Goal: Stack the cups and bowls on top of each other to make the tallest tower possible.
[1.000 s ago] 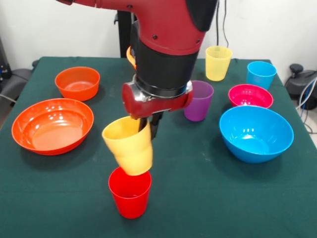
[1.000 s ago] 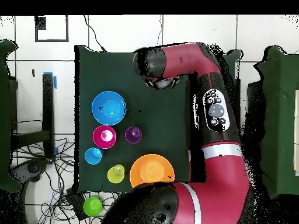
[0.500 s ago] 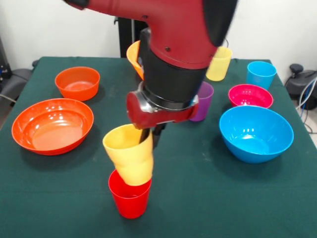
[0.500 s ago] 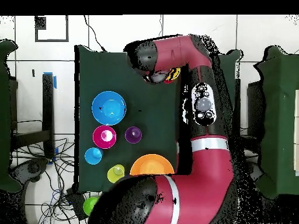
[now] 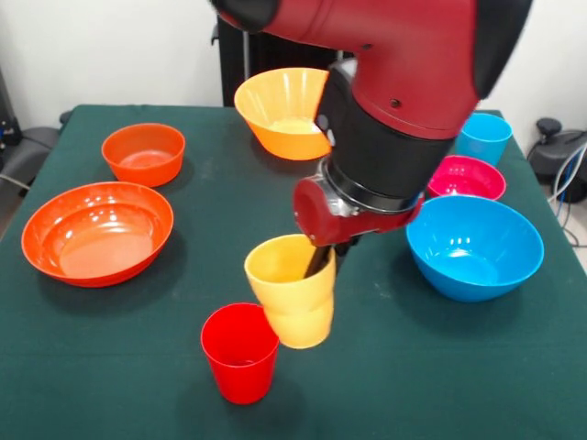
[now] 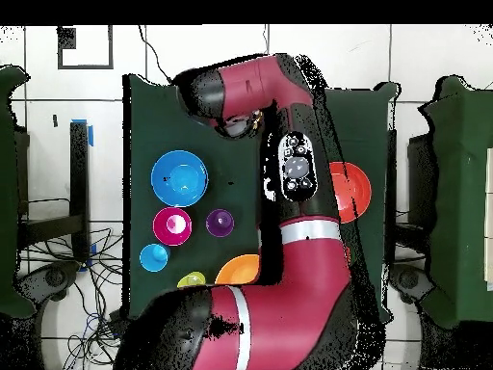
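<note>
The yellow-orange cup (image 5: pixel 292 291) has swung beside the red cup (image 5: pixel 240 352); gripper (image 5: pixel 323 264) clamping its rim.

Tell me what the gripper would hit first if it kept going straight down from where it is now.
Probably the green tablecloth just right of the red cup. The gripper holds the yellow-orange cup, tilted, beside the red cup rather than over its mouth. Depth is unclear, so the held cup might clip the red rim.

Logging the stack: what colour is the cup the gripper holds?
Yellow-orange cup, clearest in the front view.

Robot lab, pedestal arm (image 5: pixel 394 101), floor cables (image 6: pixel 67 279)
</note>
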`<action>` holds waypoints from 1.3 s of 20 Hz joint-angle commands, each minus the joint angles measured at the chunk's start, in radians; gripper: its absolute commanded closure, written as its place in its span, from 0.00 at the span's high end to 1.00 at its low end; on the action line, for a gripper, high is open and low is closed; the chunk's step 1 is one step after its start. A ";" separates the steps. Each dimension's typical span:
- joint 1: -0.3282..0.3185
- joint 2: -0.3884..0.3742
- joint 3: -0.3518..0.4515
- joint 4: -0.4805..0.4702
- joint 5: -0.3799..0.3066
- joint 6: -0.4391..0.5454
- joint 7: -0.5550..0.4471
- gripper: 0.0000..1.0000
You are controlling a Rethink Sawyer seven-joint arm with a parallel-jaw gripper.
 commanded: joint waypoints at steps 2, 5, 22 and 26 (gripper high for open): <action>0.007 0.011 -0.056 0.001 -0.032 0.093 -0.019 0.00; 0.003 0.001 -0.070 0.011 -0.036 0.098 -0.053 0.00; 0.021 0.001 -0.108 0.010 -0.017 0.079 -0.072 0.00; 0.022 0.013 -0.107 -0.011 -0.011 0.084 -0.073 0.00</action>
